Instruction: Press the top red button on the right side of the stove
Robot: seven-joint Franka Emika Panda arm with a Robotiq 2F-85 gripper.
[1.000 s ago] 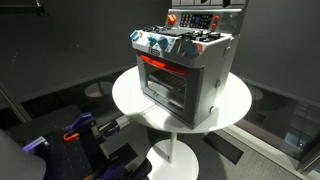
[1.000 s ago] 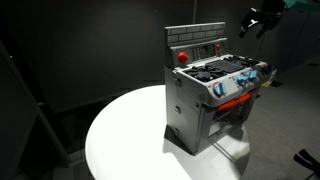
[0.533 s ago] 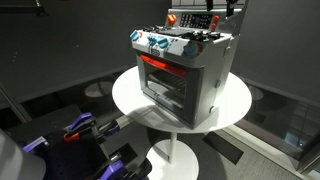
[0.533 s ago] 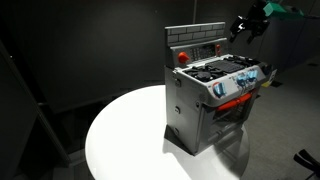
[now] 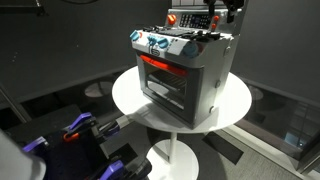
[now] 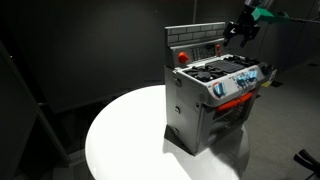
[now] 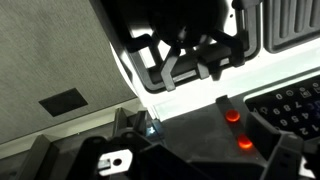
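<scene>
Stove (image 5: 185,75) stands mid-frame on the white bench (image 5: 128,100). End effector (image 6: 240,30), upper right beside the back panel (image 6: 195,38), holds nothing; its opening I cannot tell. Red buttons (image 7: 232,114) show lower right in wrist view.

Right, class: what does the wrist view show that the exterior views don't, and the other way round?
Wrist only: two lit red buttons seen close up. Exterior only: the oven door, the knobs and the table's foot. Shared: the stove, the white table and the fingers.
</scene>
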